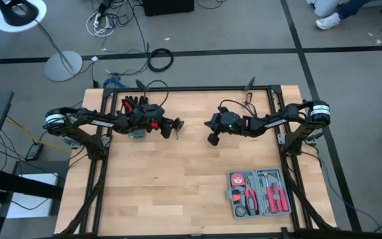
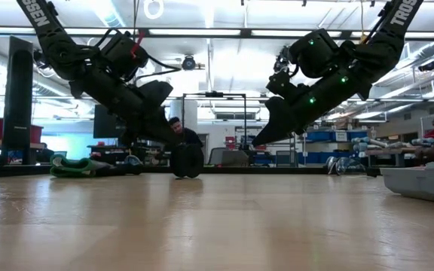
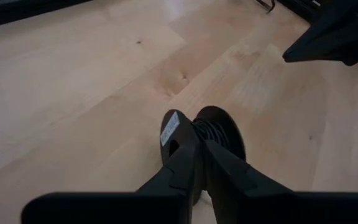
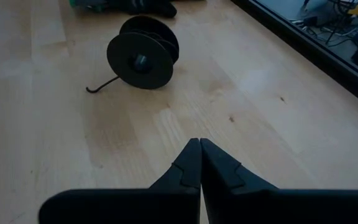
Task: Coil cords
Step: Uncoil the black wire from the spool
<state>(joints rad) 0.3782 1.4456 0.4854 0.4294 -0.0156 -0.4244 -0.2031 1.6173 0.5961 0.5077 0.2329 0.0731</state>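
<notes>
While the spool [image 4: 143, 54] stands on edge on the worktop [image 1: 178, 186], the left claw [image 3: 199, 142] hovers just above it [image 3: 211, 131]; the right claw [image 4: 199, 146] hovers nearby, closed and empty.

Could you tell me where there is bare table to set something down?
The near left table is bare, beside the tool case. It is crowded mid-table around the spool, between left gripper and right gripper, and by the gloves behind.

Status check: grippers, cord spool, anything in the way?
Left gripper just above the cord spool, fingers close together. Right gripper shut, empty, short of spool. Spool upright on edge, wire tail loose. Table around it bare.
</notes>
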